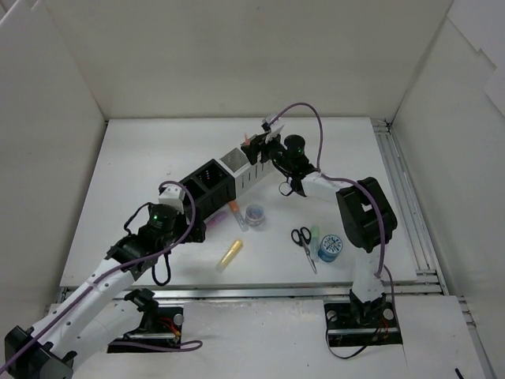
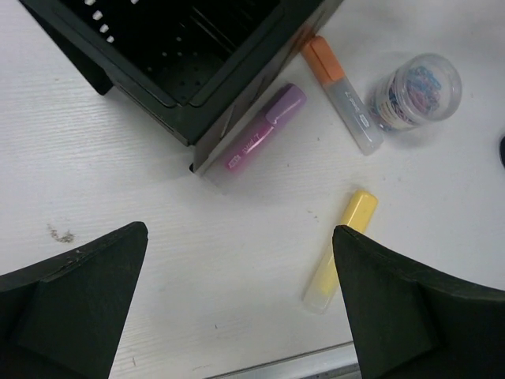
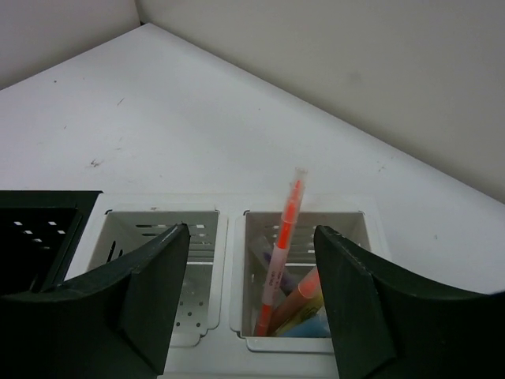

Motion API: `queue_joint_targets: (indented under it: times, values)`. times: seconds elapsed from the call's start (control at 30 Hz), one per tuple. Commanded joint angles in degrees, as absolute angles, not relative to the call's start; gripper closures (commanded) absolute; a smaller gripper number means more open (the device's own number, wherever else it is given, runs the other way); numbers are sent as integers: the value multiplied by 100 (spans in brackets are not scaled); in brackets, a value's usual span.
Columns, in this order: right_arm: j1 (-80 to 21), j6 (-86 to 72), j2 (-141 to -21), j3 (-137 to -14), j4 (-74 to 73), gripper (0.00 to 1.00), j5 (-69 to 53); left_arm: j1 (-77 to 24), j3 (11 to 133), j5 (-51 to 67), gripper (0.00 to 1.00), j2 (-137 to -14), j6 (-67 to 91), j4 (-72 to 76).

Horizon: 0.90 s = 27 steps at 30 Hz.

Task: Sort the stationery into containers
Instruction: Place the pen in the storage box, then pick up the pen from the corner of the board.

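Pen (image 3: 283,237), orange and clear, leans in white compartment (image 3: 341,214).

The left arm (image 1: 95,284) stretches low from its base and reaches forward to the right. The left gripper (image 2: 239,233) points down, with its two fingers spread wide and nothing between them. The right arm (image 1: 363,213) rises from its base, bends at the elbow and reaches forward to the left; the right gripper (image 3: 251,230) points nearly level with its jaws parted, gripping nothing.
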<state>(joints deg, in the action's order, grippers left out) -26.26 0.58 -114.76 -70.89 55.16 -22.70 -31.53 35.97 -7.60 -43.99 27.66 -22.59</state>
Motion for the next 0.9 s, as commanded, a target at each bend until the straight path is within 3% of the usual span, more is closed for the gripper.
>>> queue_joint_targets:
  times: [0.0,0.1,0.13,0.57,0.87]
  values:
    - [-2610,26,-10584,-7040,6249,37,-2285,-3226,3955,-309,1,-4614,2664,-2022]
    - [-2628,26,-10180,-6838,6249,25,-2268,-3357,3841,-71,0,-4868,2619,-1750]
    - [-2619,26,-10065,-6777,6240,2,-2181,-3488,3823,165,1,-5052,2610,-1662]
    - [-2558,-975,-7360,-4159,6074,2,-774,-4816,4491,-395,3,-7408,2153,-1169]
    - [-2452,-985,-5741,-3437,4361,2,-27,-5080,4807,-457,35,-8657,2065,-1037]
